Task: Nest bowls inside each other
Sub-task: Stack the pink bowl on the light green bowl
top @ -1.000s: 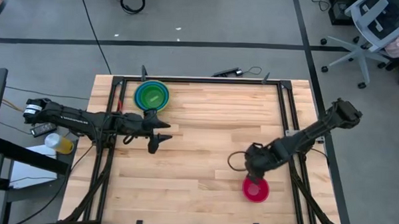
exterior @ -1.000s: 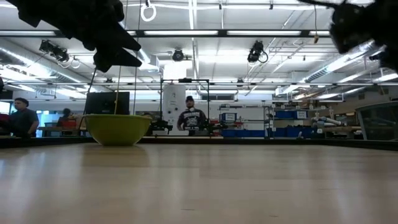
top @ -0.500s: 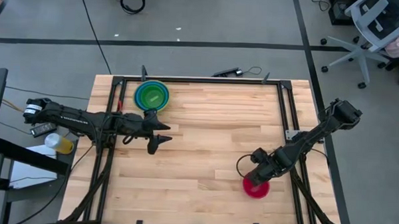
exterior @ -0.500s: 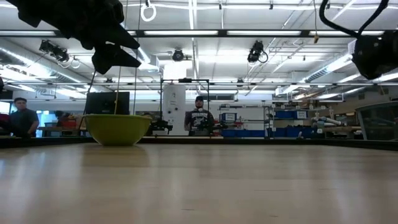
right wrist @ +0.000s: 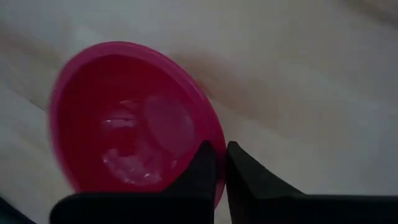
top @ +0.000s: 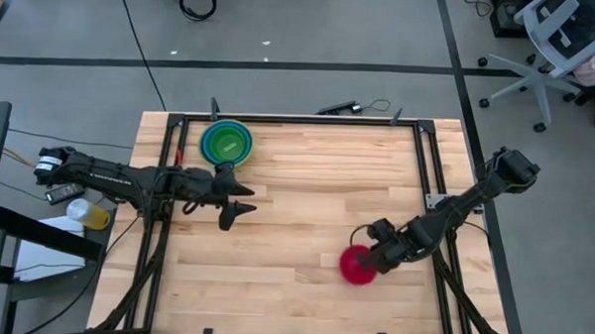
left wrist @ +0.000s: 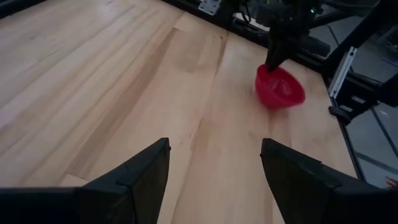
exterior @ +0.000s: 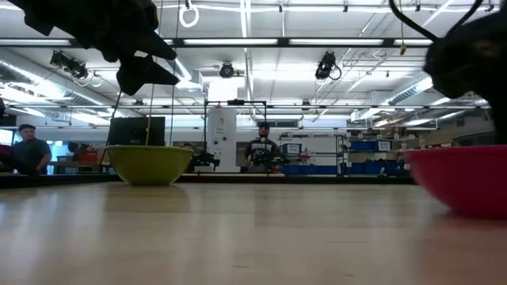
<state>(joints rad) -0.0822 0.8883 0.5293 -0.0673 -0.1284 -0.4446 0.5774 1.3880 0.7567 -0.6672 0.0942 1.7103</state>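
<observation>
The small red-pink bowl (top: 355, 266) is at the table's near right, and my right gripper (top: 378, 259) is shut on its rim. It also shows in the low view (exterior: 463, 178) and in the left wrist view (left wrist: 280, 88). A stack of bowls (top: 226, 142), yellow-green outside, blue within and lime green innermost, stands on its base at the far left. The yellow-green bowl (exterior: 150, 164) also shows in the low view. My left gripper (top: 241, 205) hangs open above bare wood just near of the stack, holding nothing (left wrist: 214, 162). My right gripper pinches the red-pink bowl's rim (right wrist: 214, 147) on the side toward the table's right, one finger (right wrist: 202, 169) inside the bowl and one outside. The fingers come steeply from above. The bowl is tipped, its held side raised; whether its underside rests on the wood I cannot tell.
Black frame rails (top: 309, 120) run along the table's far edge and sides. Bare wood (top: 296, 207) lies between the red-pink bowl and the stack. A cup (top: 89, 214) stands off the table's left edge. People show in the room beyond the table in the low view.
My right gripper has sunk onto the red-pink bowl, rolled its wrist and shut on the rim. It has then drawn the bowl toward the table's left and slightly farther away, tipping it. The bowl has come into the low view at the right.
</observation>
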